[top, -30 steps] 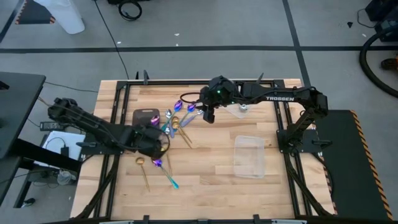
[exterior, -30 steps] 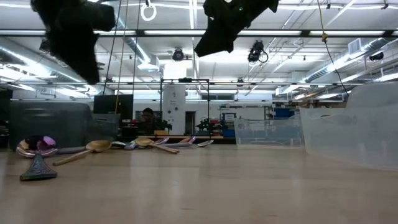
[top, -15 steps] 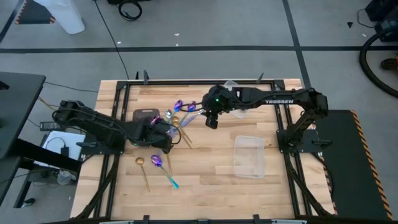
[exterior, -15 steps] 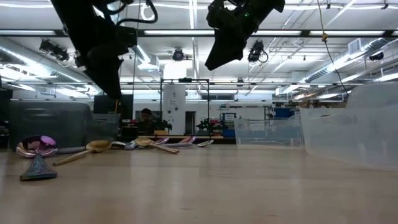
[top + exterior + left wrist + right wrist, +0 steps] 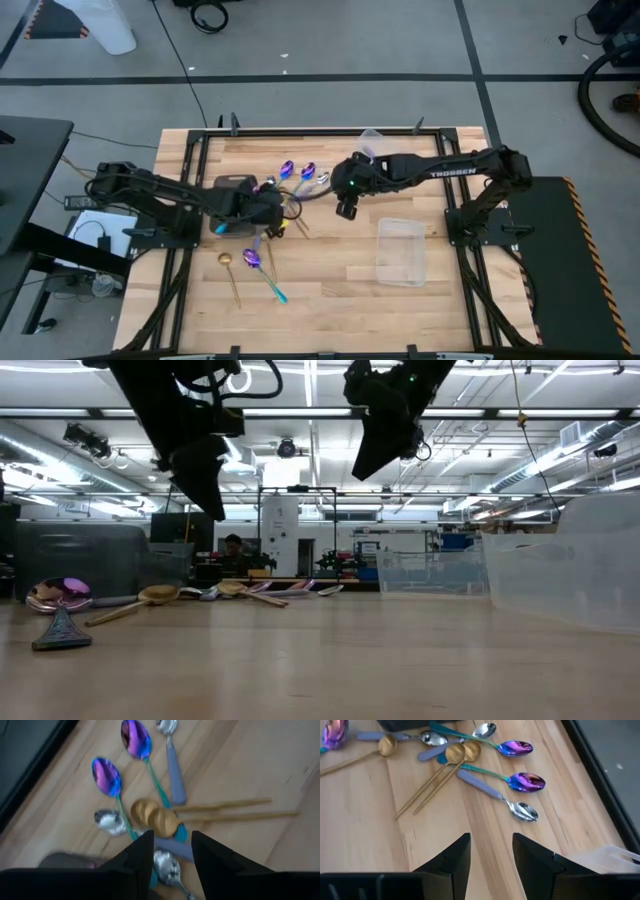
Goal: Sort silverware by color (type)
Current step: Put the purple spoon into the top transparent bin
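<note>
The silverware lies in a loose heap [image 5: 292,185] at the middle of the table: two gold spoons [image 5: 162,822], iridescent purple-blue spoons with teal handles [image 5: 106,775], and silver spoons with lilac handles [image 5: 522,811]. One more gold spoon [image 5: 228,268] and one more purple-blue spoon [image 5: 255,260] lie apart toward the near edge. My left gripper [image 5: 274,217] hangs open above the near-left side of the heap, well off the table [image 5: 212,505]. My right gripper [image 5: 346,209] hangs open to the right of the heap, also high [image 5: 365,468].
A dark grey tray [image 5: 232,185] lies left of the heap, partly under my left arm. One clear plastic container [image 5: 401,250] stands at the right of the table, and a second clear one [image 5: 370,137] stands at the far edge. Bare wood lies between heap and container.
My left gripper has gone toward the table's right, over the heap, sinking a little and rolling about its own axis. My right gripper has come toward the near edge and a little down, tipping more steeply. Both have stayed open. No spoon has moved.
</note>
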Robot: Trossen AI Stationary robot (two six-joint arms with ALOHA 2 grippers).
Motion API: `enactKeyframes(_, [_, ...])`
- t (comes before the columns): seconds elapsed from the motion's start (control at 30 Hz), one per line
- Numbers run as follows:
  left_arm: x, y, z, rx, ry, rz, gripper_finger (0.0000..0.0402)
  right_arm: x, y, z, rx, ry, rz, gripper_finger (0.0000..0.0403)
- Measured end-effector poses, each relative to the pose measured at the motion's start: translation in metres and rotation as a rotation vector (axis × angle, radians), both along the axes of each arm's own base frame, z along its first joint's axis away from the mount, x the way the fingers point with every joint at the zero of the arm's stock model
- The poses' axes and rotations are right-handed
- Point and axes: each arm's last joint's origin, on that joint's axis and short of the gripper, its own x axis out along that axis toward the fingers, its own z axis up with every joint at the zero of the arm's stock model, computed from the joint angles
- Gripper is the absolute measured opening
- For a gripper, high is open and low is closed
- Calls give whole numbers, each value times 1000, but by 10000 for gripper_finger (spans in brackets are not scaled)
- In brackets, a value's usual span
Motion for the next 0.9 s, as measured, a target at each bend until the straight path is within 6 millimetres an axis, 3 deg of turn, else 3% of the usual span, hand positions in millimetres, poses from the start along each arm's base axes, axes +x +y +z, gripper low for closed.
enactKeyframes(0.37, [4,20,-4,-25,30,16,141,-11,28,3,-136,53,-16,155])
enactKeyframes(0.63, [9,34,-9,-45,27,34,141,-37,22,-5,-141,29,-33,155])
enactKeyframes(0.9, [25,39,-23,-75,-3,6,141,-70,14,9,-131,-122,-70,155])
